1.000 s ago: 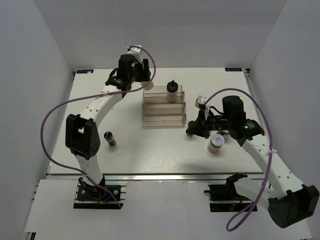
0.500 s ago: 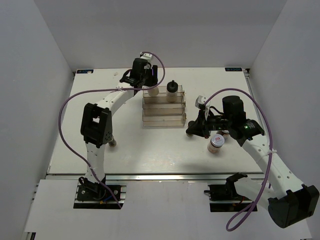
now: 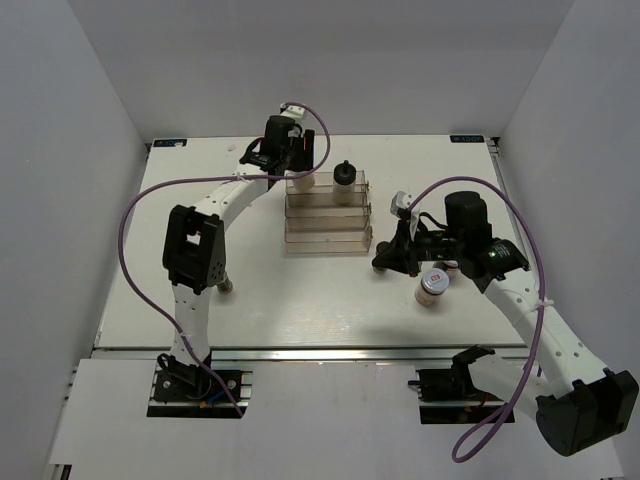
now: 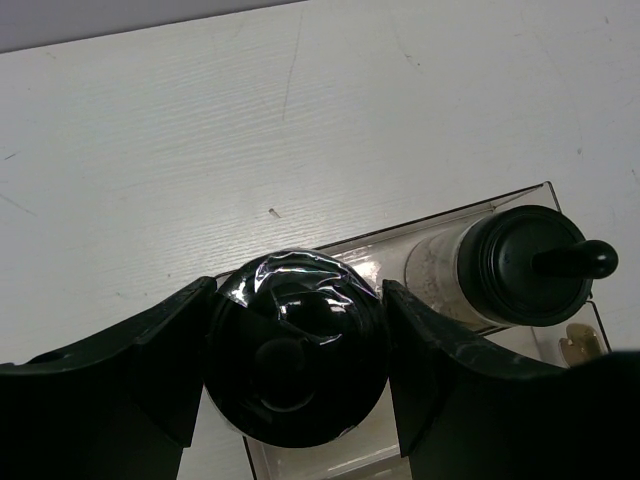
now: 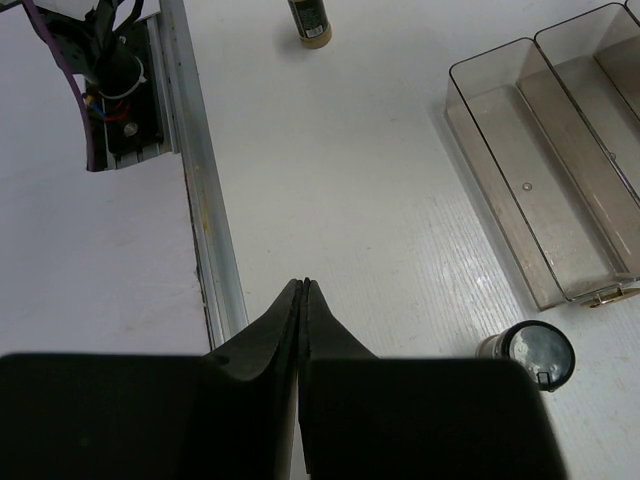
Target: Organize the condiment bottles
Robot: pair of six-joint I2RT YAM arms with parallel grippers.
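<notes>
**Bottle could catch on the rack's thin wall**

At the left of the top view, a small dark bottle (image 5: 309, 22) stands alone, mostly hidden by the arm and well apart from the rack.

In the upper middle, the left claw (image 3: 298, 170) is about three-quarters open and squeezes a knob-top bottle (image 4: 297, 345) from both sides. The bottle is over the left end of the highest step of the rack (image 3: 328, 232). I cannot tell if it sits down in the step or hangs just above it.

Its cap is black, round and shiny, so I think it could slip or turn in the claw. The rack is clear, hard plastic with thin walls. If the bottle comes down on a wall, it may tip, or the light rack may slide on the surface (image 3: 180, 220).

Just to its right in the same step is a second knob-top bottle (image 4: 520, 265). It is pale and speckled with a black cap, and a sideways bump could knock it over.

At the right middle, the right claw (image 5: 303, 290) is shut tight and holds nothing. It hangs near a brownish bottle with a red-marked white lid (image 3: 432, 285), which a careless swing could topple.

The surface is white with fine lines like wood.
</notes>
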